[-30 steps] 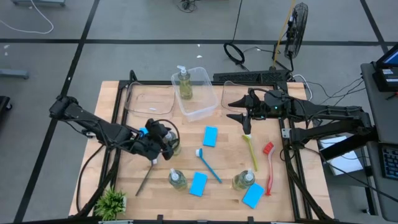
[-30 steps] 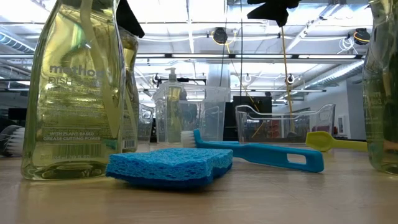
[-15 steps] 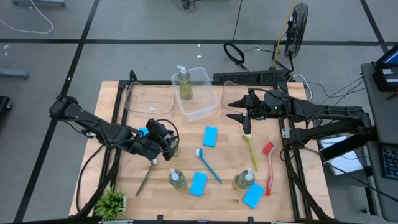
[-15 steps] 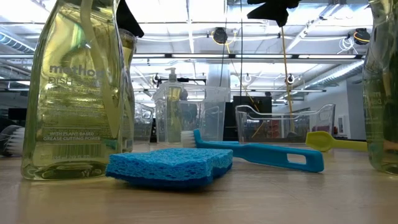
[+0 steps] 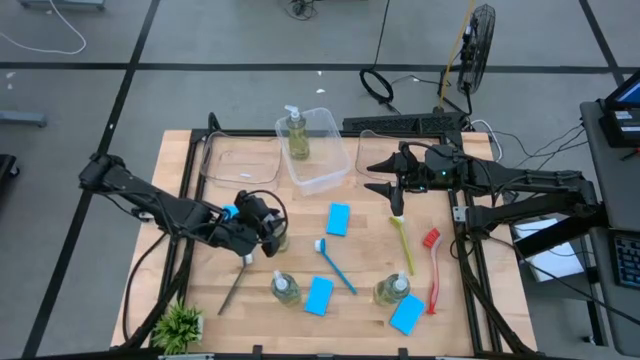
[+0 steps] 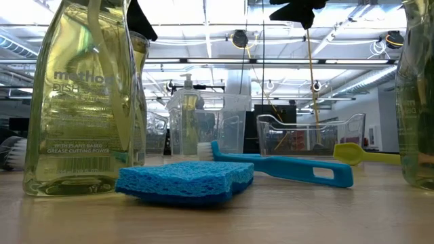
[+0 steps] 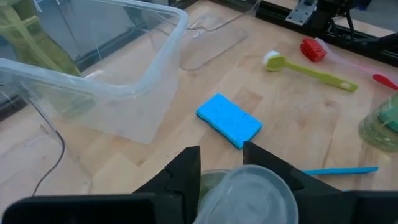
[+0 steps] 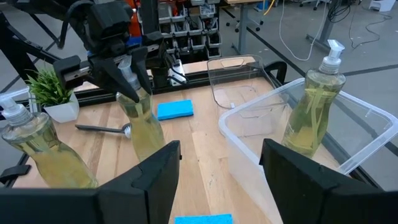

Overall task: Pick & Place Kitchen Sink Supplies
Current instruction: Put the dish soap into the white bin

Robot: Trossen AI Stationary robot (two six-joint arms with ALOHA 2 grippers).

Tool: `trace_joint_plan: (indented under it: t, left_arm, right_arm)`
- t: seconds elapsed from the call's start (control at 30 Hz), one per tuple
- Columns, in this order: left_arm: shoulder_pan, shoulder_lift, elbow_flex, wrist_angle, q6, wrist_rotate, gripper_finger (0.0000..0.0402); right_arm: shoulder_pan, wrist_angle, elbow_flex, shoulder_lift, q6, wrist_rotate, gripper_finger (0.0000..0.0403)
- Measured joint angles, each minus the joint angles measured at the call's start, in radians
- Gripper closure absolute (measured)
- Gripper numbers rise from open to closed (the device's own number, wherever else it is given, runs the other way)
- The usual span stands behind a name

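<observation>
My left gripper (image 5: 264, 226) is shut on a yellow-green soap bottle (image 8: 142, 124) left of the table's middle. My right gripper (image 5: 375, 177) hangs open above the table by the right bin, touching nothing. One bottle (image 5: 296, 136) stands in the middle bin (image 5: 322, 181). Two more bottles (image 5: 284, 289) (image 5: 393, 291) stand near the near edge. Light-blue sponges (image 5: 339, 219) (image 5: 319, 295) (image 5: 407, 314) lie flat on the wood, and another sponge (image 8: 175, 110) lies beside the held bottle. The blue brush (image 5: 337, 265), yellow brush (image 5: 403, 243), red brush (image 5: 433, 275) and dark grey brush (image 5: 233, 288) also lie flat. My left gripper pinches the bottle's top at the white pump (image 8: 129, 76), one finger (image 8: 142, 67) on each side, coming from the side at a steep tilt. The bottle stays upright below the fingers. Whether its base is off the table I cannot tell.
Three clear bins stand along the far edge: left bin (image 5: 240, 160), middle bin and right bin (image 5: 372, 146). A small potted plant (image 5: 180, 325) sits at the near left corner. Bare wood lies between the left gripper and the middle bin.
</observation>
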Motion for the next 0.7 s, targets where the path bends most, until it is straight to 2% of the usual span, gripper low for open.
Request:
trace_joint_plan:
  t: [0.27, 0.4, 0.5, 0.7]
  left_arm:
    - [0.049, -0.098, -0.001, 0.128, 0.099, -0.030, 0.0290]
    - [0.082, -0.137, -0.001, 0.242, 0.181, -0.032, 0.0291]
    - [0.118, -0.147, -0.001, 0.336, 0.233, -0.004, 0.0292]
    - [0.191, -0.144, 0.000, 0.485, 0.302, 0.092, 0.0293]
  right_arm:
    - [0.000, 0.000, 0.000, 0.000, 0.000, -0.003, 0.0190]
    - [0.000, 0.006, 0.000, 0.008, 0.000, -0.079, 0.0190]
    - [0.004, 0.039, 0.000, 0.033, 0.000, -0.129, 0.0190]
    - [0.042, 0.203, 0.000, 0.118, -0.033, -0.131, 0.0174]
